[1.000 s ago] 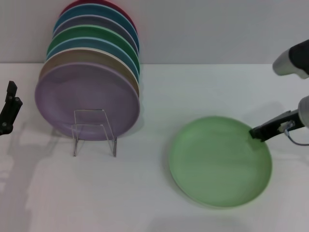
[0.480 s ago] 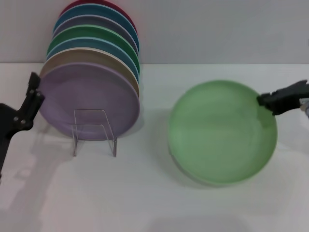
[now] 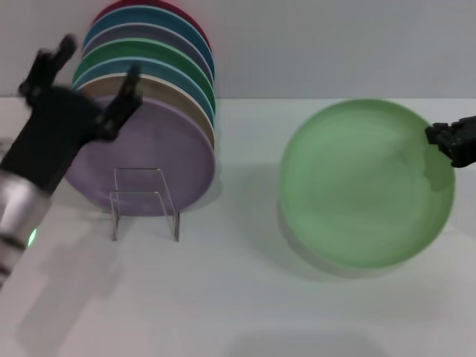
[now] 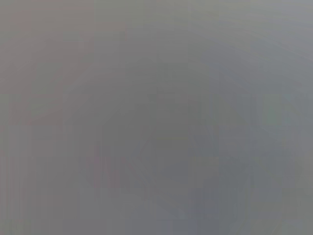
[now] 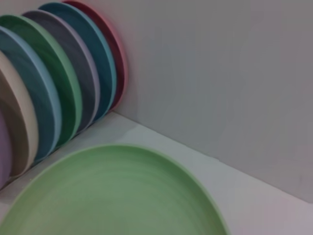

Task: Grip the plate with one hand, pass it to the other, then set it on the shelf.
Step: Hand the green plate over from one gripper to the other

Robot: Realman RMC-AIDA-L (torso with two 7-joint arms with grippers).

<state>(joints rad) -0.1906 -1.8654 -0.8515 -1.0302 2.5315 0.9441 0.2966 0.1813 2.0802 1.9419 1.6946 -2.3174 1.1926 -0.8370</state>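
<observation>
We've got the plate (image 3: 366, 182) pinched at its right rim by the right gripper (image 3: 445, 145), fingers clamped on the edge. It's lifted off the surface (image 3: 245, 297) and tilted face toward us, presumably so the far rim is free for the other hand. Left gripper (image 3: 85, 74) is raised in front of the stacked plates (image 3: 145, 97), fingers spread wide, holding nothing; likely heading for the handoff. The shelf (image 3: 145, 201) sits below that stack. Plate is plain light green, matte, shallow, round, no pattern. Left wrist view shows nothing usable.
</observation>
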